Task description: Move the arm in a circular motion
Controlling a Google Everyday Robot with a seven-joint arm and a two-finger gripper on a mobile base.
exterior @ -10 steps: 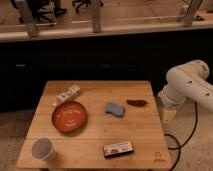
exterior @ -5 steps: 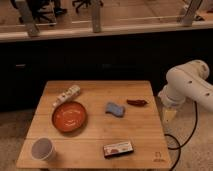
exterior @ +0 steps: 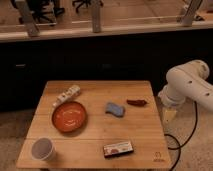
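the arm [exterior: 189, 86] is by the table's [exterior: 145, 131] right edge, gripper [exterior: 170, 115] pointing down beside it; i cannot tell if it is spread or closed. a wide circle could bump the table.

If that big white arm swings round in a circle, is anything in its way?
Nothing visible blocks it. The arm stands beside the table, its hand pointing down off the table's right edge. The nearest item, a small red thing, lies apart on the tabletop; a low, wide circle might meet the edge.
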